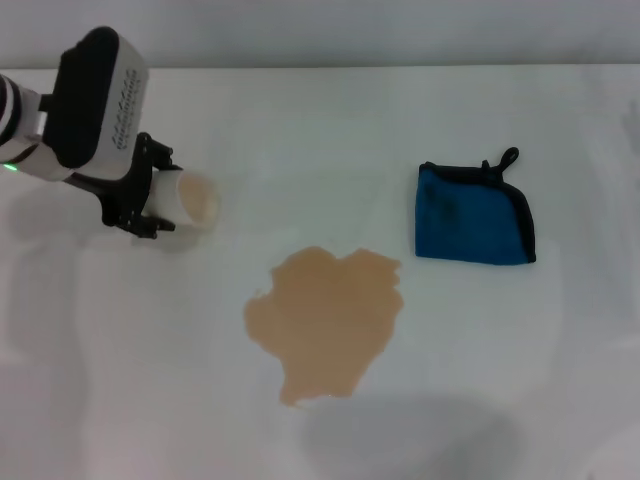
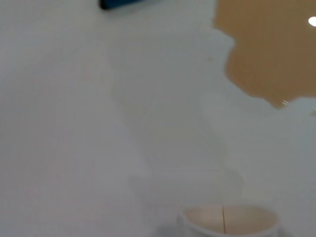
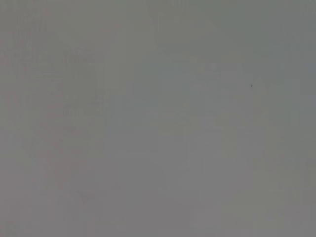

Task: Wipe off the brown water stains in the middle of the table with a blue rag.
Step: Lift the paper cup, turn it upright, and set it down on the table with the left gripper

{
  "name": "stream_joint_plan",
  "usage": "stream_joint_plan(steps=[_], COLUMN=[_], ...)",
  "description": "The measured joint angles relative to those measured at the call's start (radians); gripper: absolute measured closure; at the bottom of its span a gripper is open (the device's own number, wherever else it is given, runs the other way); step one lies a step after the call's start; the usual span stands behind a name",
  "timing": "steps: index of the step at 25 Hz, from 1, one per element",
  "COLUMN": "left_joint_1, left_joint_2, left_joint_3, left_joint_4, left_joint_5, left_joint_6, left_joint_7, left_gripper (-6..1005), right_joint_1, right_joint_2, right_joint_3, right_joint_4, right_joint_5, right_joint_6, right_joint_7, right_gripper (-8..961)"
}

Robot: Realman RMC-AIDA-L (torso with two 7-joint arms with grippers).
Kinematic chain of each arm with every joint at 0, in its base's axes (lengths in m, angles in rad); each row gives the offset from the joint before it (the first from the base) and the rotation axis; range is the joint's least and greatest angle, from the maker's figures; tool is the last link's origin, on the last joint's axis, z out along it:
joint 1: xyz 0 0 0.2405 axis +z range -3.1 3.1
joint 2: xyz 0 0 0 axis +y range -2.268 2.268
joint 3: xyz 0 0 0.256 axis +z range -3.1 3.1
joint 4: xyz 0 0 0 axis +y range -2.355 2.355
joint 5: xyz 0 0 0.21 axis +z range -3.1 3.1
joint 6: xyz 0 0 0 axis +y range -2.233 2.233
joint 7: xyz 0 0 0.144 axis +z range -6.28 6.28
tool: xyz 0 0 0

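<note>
The brown water stains (image 1: 325,320) form one tan puddle with a lobed outline in the middle of the white table (image 1: 520,390); part of the puddle (image 2: 276,49) also shows in the left wrist view. The blue rag (image 1: 470,215) lies folded and flat to the puddle's right and a little farther back, its black loop pointing away from me; only a sliver of the rag (image 2: 118,4) shows in the left wrist view. At the far left my left gripper (image 1: 163,195) is shut on a white paper cup (image 1: 192,205) tipped on its side, mouth toward the puddle. The right gripper is out of view.
The paper cup's tan-lined rim (image 2: 227,222) shows at the near edge of the left wrist view. The right wrist view shows only a plain grey surface. Bare white tabletop surrounds the puddle and the rag.
</note>
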Motion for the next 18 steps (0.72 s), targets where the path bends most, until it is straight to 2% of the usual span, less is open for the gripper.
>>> stream_joint_plan(steps=[3, 5, 10, 13, 14, 16, 18], left_joint_1=[0.005, 0.012, 0.081, 0.164, 0.183, 0.253, 0.294], left_joint_2=[-0.004, -0.005, -0.011, -0.038, -0.046, -0.078, -0.09], left_joint_3=[-0.051, -0.086, -0.211, -0.297, -0.311, -0.339, -0.34], left_joint_4=[0.001, 0.008, 0.055, 0.059, 0.057, 0.035, -0.012], left_joint_5=[-0.018, -0.058, -0.286, -0.519, -0.572, -0.755, -0.914], left_joint_6=[0.0, 0.002, 0.002, -0.003, -0.005, -0.018, -0.029], left_joint_7=[0.002, 0.003, 0.018, 0.102, 0.129, 0.227, 0.298], left_gripper=[279, 294, 317, 317, 317, 317, 318], right_joint_1=[0.0, 0.0, 0.0, 0.0, 0.0, 0.001, 0.0], right_joint_2=[0.001, 0.0, -0.001, -0.003, -0.003, -0.004, -0.005], right_joint_3=[0.0, 0.0, 0.0, 0.0, 0.0, 0.0, 0.0], right_joint_4=[0.001, 0.001, -0.002, -0.005, -0.005, -0.006, -0.006], right_joint_5=[-0.001, -0.002, -0.003, -0.005, -0.005, -0.006, -0.007], right_joint_6=[0.0, 0.001, -0.001, -0.004, -0.004, -0.005, -0.005], right_joint_7=[0.002, 0.003, 0.003, 0.003, 0.003, 0.004, 0.004], right_gripper=[82, 82, 83, 83, 83, 83, 83])
